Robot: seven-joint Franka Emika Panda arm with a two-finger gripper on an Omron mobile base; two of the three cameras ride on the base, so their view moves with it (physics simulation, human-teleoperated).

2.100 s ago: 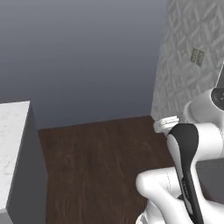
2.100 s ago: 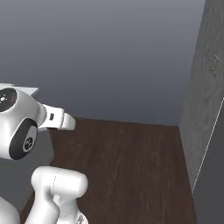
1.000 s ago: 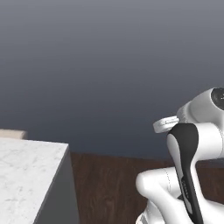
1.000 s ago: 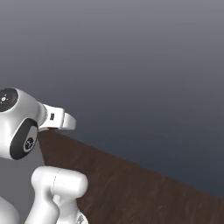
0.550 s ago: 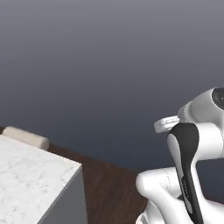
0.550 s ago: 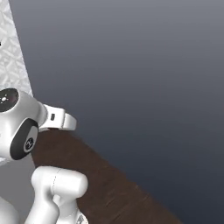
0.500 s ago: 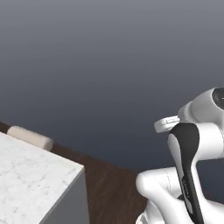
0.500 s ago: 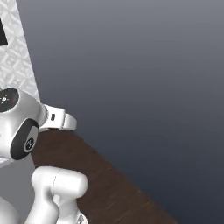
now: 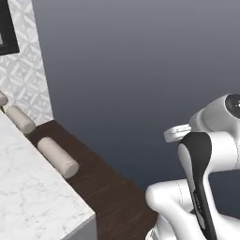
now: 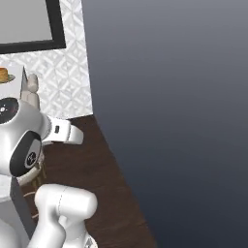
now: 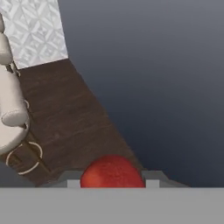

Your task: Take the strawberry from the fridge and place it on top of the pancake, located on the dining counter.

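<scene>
Red strawberry (image 11: 112, 171) clamped between the fingers of the closed tool (image 11: 112, 181)

One strawberry (image 11: 112, 171), one pancake (image 10: 4, 74) stack, three stools (image 9: 57, 156), one dining counter (image 9: 28, 197)

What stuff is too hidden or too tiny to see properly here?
- Strawberry: hand view, its lower part cut off at the bottom.
- Pancake: right base view, tiny and cut by the left edge.
- Dining counter: left base view, runs off the left and bottom edges.
- Stools: left base view, legs hidden behind the counter.
</scene>
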